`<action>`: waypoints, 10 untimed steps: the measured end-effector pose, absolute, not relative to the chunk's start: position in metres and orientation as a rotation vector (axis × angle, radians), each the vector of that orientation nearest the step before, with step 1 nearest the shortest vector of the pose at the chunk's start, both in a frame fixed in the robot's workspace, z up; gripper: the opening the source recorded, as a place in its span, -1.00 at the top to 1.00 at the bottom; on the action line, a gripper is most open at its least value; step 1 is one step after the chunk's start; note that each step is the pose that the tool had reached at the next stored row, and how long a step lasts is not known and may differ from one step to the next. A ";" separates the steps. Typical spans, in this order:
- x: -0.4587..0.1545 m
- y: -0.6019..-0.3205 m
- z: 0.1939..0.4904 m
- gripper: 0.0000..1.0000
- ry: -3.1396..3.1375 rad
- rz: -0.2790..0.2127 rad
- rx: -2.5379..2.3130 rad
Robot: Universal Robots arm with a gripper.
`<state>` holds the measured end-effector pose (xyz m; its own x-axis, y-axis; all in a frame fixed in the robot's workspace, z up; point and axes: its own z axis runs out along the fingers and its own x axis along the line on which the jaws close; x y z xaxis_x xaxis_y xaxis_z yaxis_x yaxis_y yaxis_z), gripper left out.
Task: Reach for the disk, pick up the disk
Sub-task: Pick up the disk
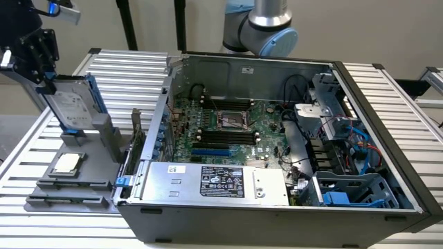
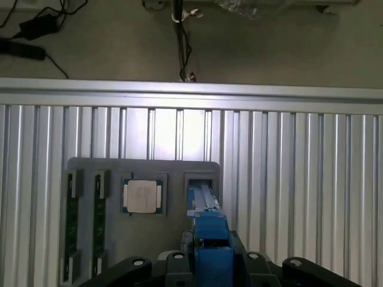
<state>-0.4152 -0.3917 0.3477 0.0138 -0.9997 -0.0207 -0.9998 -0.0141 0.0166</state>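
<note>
**One disk, clamped at its top end, foot down at the slot**

Gripper (image 1: 45, 84) is closed on the disk (image 1: 69, 106). In the wrist view its dark fingers (image 2: 178, 266) sit tight against both sides of the disk's blue rail (image 2: 206, 215), w/ no gap showing. The hold is at the upper end bc that's the part standing free. The lower end is down at the slot of the grey tray (image 2: 143, 169), where the slot walls would block a lower grip. Seen edge-on from the wrist, the pinch goes across the disk's thickness, so the pads bear on the two flat faces, i.e. broad contact rather than a narrow edge.

Disk pos.: on edge at the exterior view's left, label face showing, blue rails along the long sides. It leans a bit, w/ its top toward that left side. Can't tell if the foot is seated in the slot or just clear of it.

Tray lies on the slatted table (image 1: 132, 67), just beside the open computer case (image 1: 277, 225). Each part has its own recess. The chip (image 1: 67, 162) lies flat in a square pocket next to the disk slot, apart from the fingers. Two memory sticks (image 2: 72, 215) sit further along. Standing the disk upright is prob. what gives a top-down grab something to hold.

Judgement: reach looks done and the pick-up is at the lift stage.
</note>
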 end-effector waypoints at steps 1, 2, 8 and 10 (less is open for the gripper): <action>-0.415 -0.392 0.352 0.35 2.203 0.042 -2.235; -0.414 -0.392 0.357 0.35 2.202 0.042 -2.236; -0.406 -0.392 0.384 0.35 2.193 0.044 -2.243; -0.403 -0.392 0.393 0.35 2.189 0.046 -2.245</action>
<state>-0.4025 -0.3923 0.3931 0.0250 -0.9994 -0.0249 -0.9995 -0.0254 0.0167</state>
